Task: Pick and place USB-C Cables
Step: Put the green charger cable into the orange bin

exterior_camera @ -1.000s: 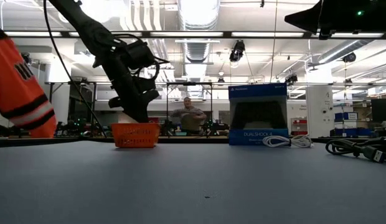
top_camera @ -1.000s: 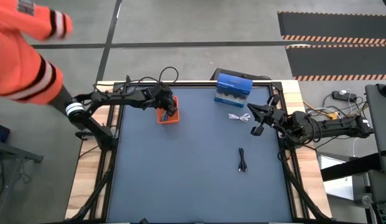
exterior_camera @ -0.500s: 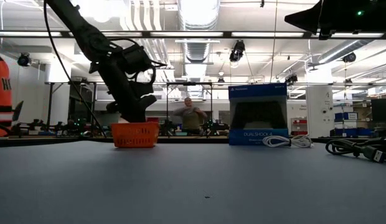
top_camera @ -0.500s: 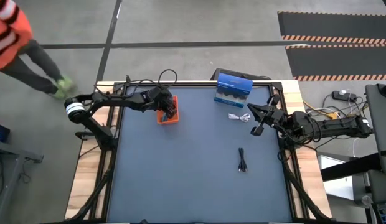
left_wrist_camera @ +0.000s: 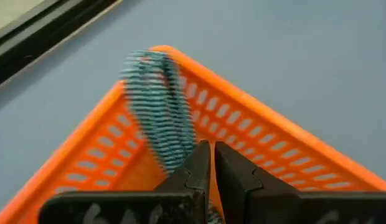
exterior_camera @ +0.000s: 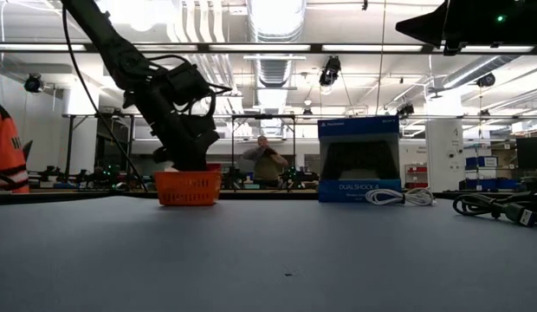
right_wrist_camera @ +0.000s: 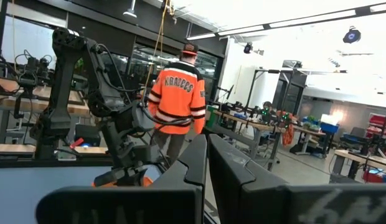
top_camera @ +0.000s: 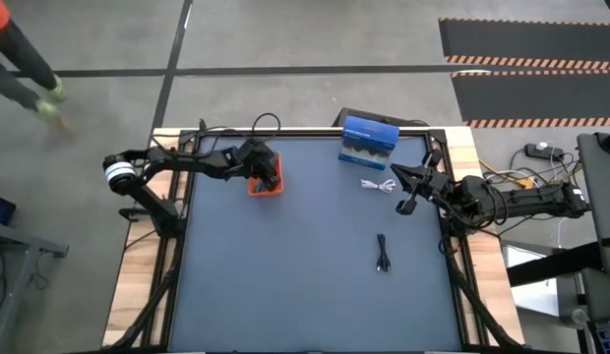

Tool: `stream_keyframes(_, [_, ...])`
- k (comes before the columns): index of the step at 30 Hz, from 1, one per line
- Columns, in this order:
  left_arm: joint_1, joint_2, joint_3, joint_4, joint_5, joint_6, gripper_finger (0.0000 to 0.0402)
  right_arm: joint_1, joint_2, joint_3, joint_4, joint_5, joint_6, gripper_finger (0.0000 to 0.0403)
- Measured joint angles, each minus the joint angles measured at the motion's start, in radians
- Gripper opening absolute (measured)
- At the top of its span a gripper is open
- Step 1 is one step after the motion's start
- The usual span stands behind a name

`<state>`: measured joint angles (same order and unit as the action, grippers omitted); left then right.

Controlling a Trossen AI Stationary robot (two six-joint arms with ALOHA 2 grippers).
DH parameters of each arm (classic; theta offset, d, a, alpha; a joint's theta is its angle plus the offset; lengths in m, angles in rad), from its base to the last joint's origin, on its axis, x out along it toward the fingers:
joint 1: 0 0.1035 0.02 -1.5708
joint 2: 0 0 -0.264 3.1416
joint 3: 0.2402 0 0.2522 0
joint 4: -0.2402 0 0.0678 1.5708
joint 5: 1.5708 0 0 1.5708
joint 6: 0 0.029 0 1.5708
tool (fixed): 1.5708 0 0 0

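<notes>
My left gripper [left_wrist_camera: 211, 152] is over the orange basket [left_wrist_camera: 274, 143] at the table's far left [top_camera: 266, 185], its fingers slanting down into it [exterior_camera: 186, 165], shut and empty above the teal-green cable [left_wrist_camera: 159, 106]. The white cable [top_camera: 380, 184] lies on the table in front of the blue box. The black cable [top_camera: 383, 253] lies farther toward the near edge, right of centre. My right gripper [top_camera: 405, 192] waits shut at the table's right edge, raised and touching nothing [right_wrist_camera: 207, 146]. My left gripper holds nothing between its two fingers, which slant down from the table's left. A bit of teal shows through the gap between them [left_wrist_camera: 210, 215]. The folded cable sticks out past the left fingertip [left_wrist_camera: 174, 158] toward the basket's corner; it lies in the basket.
The blue box [top_camera: 369, 141] stands at the far edge, right of the basket [exterior_camera: 359, 160]. A person in an orange jersey [top_camera: 10, 39] is on the floor beyond the table's far left corner. Another person stands in the room behind the table [exterior_camera: 267, 160].
My left gripper has sunk a little toward the basket and tipped further down, staying shut and empty. The person in orange has walked away from the table's left side toward the far left.
</notes>
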<state>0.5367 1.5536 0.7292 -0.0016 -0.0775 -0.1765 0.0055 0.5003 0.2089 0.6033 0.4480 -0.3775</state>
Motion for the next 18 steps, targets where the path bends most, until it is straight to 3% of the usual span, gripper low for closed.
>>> stream_keyframes(18, [-0.01, -0.149, 0.016, -0.023, -0.016, -0.005, 0.0008, 0.0, 0.0, 0.0, -0.001, 0.003, 0.0, 0.0009])
